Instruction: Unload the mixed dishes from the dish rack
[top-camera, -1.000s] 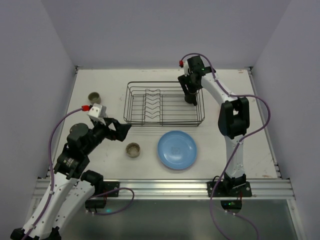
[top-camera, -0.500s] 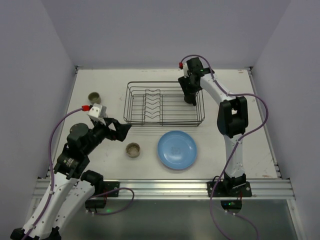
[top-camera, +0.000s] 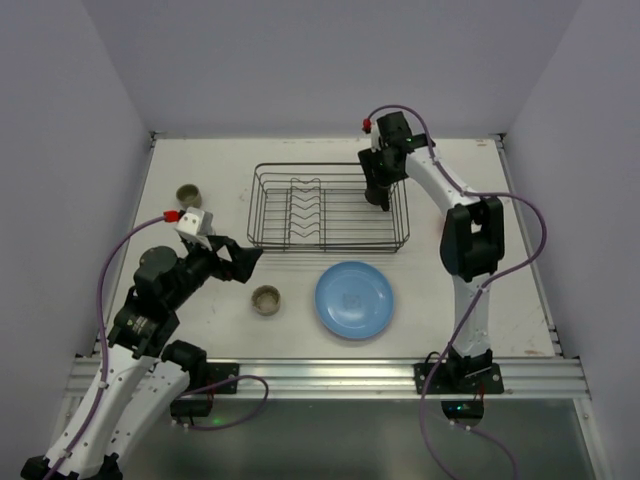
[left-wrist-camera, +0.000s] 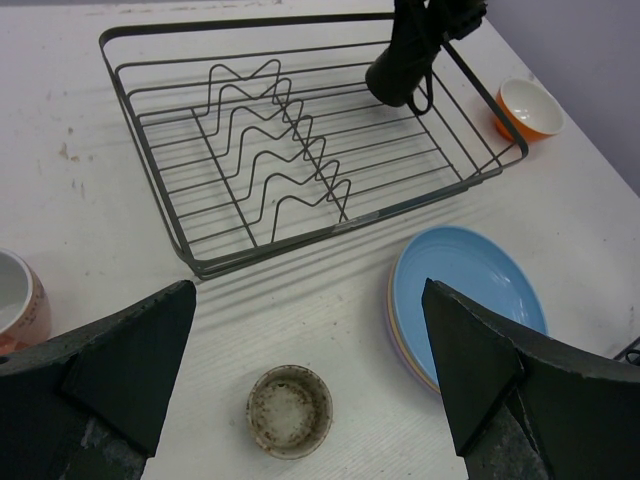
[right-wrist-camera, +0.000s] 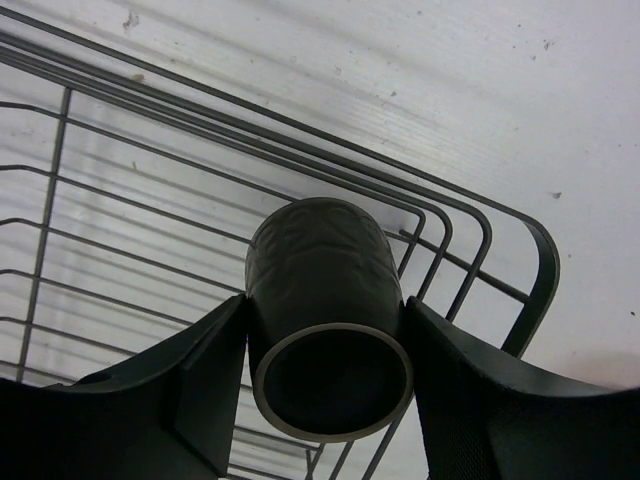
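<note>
The black wire dish rack (top-camera: 300, 168) stands mid-table and also shows in the left wrist view (left-wrist-camera: 300, 170). My right gripper (top-camera: 380, 195) is shut on a dark brown cup (right-wrist-camera: 325, 290) and holds it tilted over the rack's right end (right-wrist-camera: 480, 230), rim toward the camera. My left gripper (top-camera: 240, 262) is open and empty, above a beige cup (left-wrist-camera: 289, 410) on the table. A blue plate (top-camera: 354, 299) tops a stack in front of the rack. Yellow and purple edges show under it (left-wrist-camera: 400, 335).
An olive-grey cup (top-camera: 188, 193) stands at the far left. A pink cup (left-wrist-camera: 15, 300) sits at the left edge of the left wrist view. An orange bowl with a white inside (left-wrist-camera: 528, 108) stands right of the rack. The rack holds no other dishes.
My right gripper has shifted slightly up and back with the dark brown cup at the rack's right end. The left arm has not moved.
</note>
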